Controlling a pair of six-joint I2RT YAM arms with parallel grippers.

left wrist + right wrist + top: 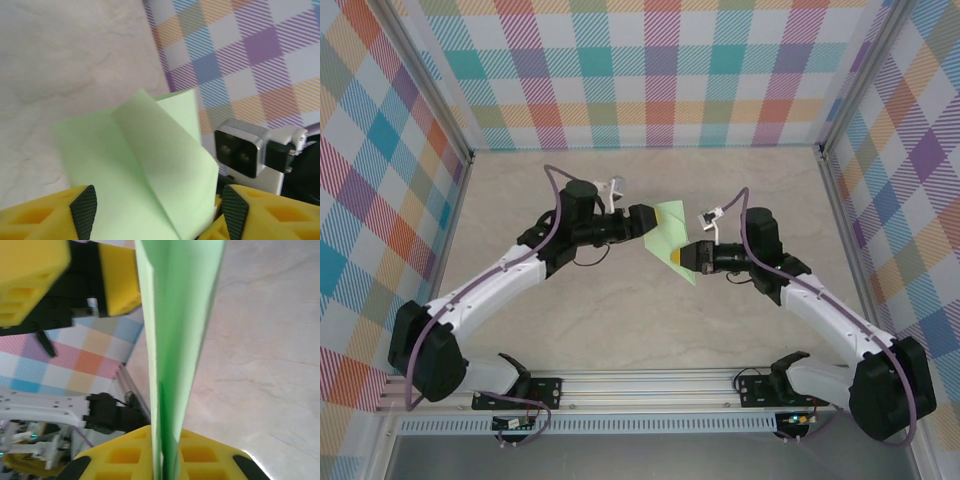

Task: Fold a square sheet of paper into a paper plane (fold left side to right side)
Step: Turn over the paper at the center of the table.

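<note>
The pale green sheet of paper [668, 234], only partly folded, with a flap turned over, hangs in the air above the middle of the table. My right gripper [684, 258] is shut on its lower right end; in the right wrist view the folded paper [177, 335] runs edge-on up from between the yellow jaws of that gripper [167, 467]. My left gripper [646, 222] is at the paper's left edge, open. In the left wrist view its gripper [159, 212] has the pads wide apart, and the paper [150, 170] lies between them, free of both.
The beige tabletop [620, 320] lies below, boxed in by plaid walls [650, 70] on three sides. A metal rail [650, 385] carrying both arm bases runs along the near edge. The right arm's wrist camera [241, 149] sits close beside the left fingers.
</note>
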